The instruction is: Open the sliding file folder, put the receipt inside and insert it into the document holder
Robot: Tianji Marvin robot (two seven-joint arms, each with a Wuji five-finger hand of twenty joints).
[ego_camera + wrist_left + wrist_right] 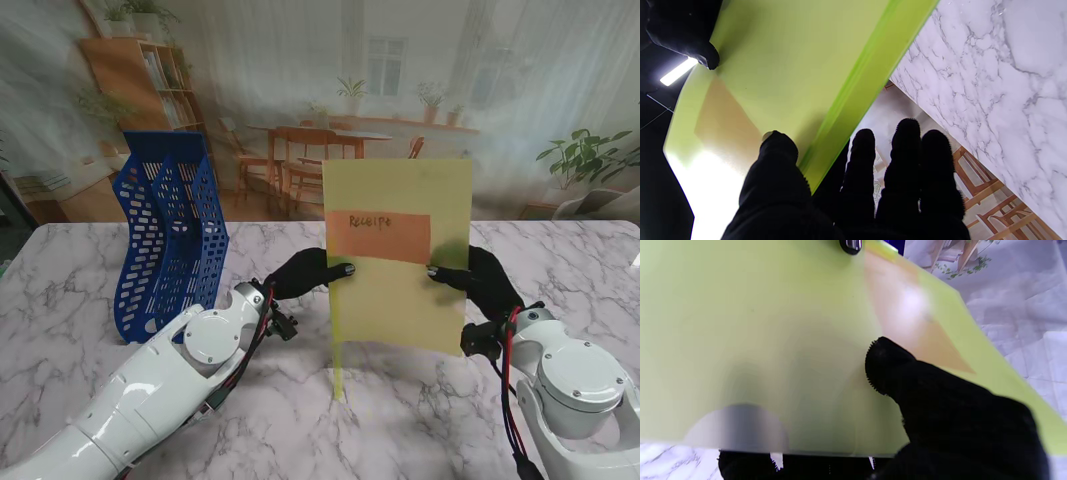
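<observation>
Both white arms rise from the near corners; between them the yellow-green file folder (398, 255) stands upright, a thin slide bar (338, 375) hanging from its lower left corner toward the marble surface (90, 290). Left hand (305, 272) pinches the folder's left edge, thumb in front, other fingers behind. Right hand (478, 277) pinches the right edge likewise. Orange receipt (378, 236) shows through the cover, so it appears already loaded. Whether the bar is fully seated cannot be told. Remaining, by judgement: carry the folder left into the blue document holder (168, 235), well apart at far left.
</observation>
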